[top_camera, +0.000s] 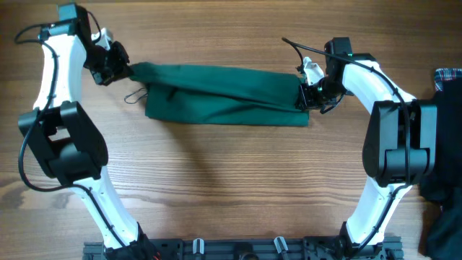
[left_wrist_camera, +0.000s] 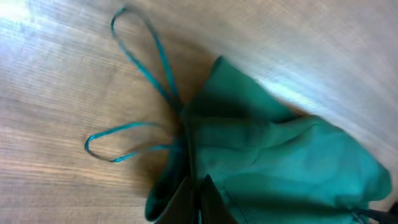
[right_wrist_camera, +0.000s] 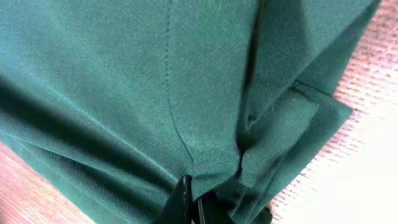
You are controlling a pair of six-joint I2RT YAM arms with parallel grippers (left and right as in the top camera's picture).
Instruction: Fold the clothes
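Green clothes (top_camera: 224, 97) stretched across table

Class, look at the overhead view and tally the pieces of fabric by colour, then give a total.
Dark green garment: 1
Blue-red plaid cloth: 1
Black cloth: 1
Total: 3

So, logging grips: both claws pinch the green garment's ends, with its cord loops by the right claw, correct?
No: the green garment's cord loops lie by the left claw, not the right claw, as the left wrist view shows; the rest holds.
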